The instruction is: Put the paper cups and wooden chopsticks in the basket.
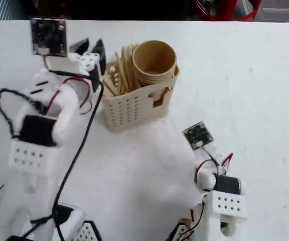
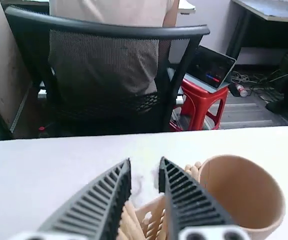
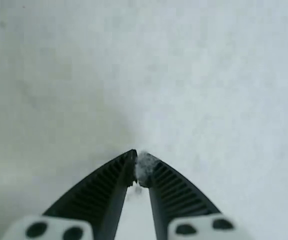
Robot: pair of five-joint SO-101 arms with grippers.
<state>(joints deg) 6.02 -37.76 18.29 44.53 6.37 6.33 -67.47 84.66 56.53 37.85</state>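
Bright, diffuse light washes the white worktop [image 1: 265, 75] nearly featureless; shadows beside the basket [image 1: 134, 108] are faint and soft-edged; the room [image 2: 14, 75] beyond the far edge sits dimmer.

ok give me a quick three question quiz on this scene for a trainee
1. True or false: the paper cups stand outside the basket.
2. Pick one. Beside the cups in the basket are: A wooden chopsticks, B metal spoons, C a sponge.
3. Short answer: which is shut, the left gripper or the right gripper?

Key: 1 false, they are inside it. 2 A. 3 the right gripper; the left one is open.
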